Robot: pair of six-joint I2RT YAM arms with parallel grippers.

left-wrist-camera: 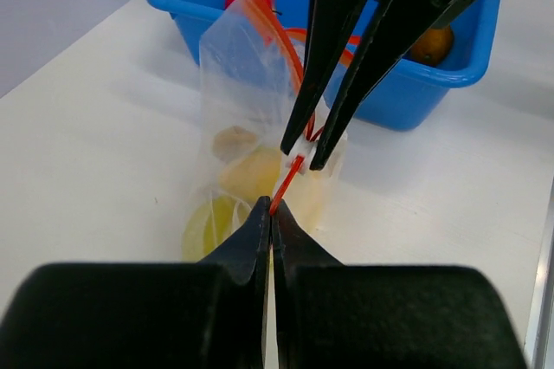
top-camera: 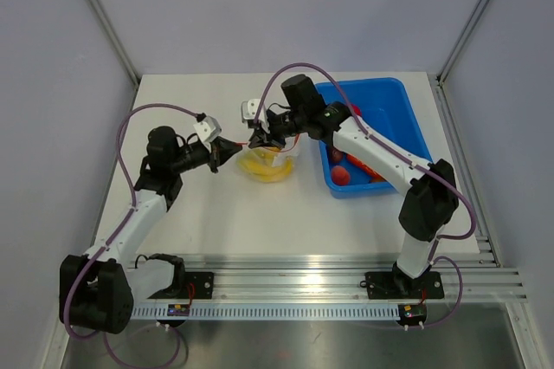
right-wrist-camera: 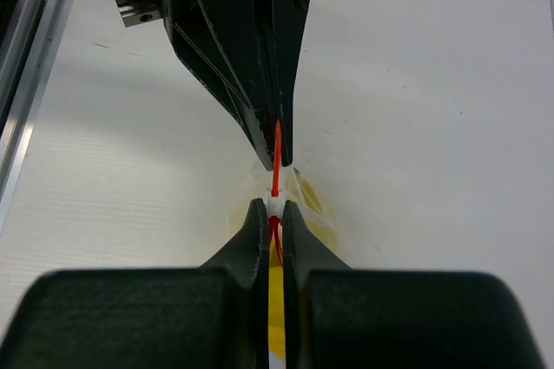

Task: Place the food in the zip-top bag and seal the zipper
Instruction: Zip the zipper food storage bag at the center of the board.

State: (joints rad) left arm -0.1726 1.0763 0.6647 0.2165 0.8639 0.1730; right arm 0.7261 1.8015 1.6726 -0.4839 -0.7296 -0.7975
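The left gripper (top-camera: 234, 150) reaches in from the left of the table (top-camera: 216, 222) with its jaws pressed together, clamped on the end of the zipper (left-wrist-camera: 286, 180). In the left wrist view the thin orange-red strip comes straight out from between the black fingertips (left-wrist-camera: 260, 222). From there the strip runs taut across a short gap to the right gripper (top-camera: 259, 140), which is also clenched on it. A small white piece on the strip sits between the right gripper's fingertips (right-wrist-camera: 257, 217).

The zip-top bag (left-wrist-camera: 238, 100) hangs below the two grippers near the middle of the table, its clear, crinkled film standing up from the surface. Beyond the right gripper the strip continues along the bag's mouth. Whether that stretch is pressed shut cannot be told.

The banana (top-camera: 264, 170) lies inside the bag, at its bottom, showing yellow through the plastic.

To the right, just beside the bag, stands the blue bin (top-camera: 385, 113). A red tomato (top-camera: 341, 175) rests in its near corner, clear of the right arm.
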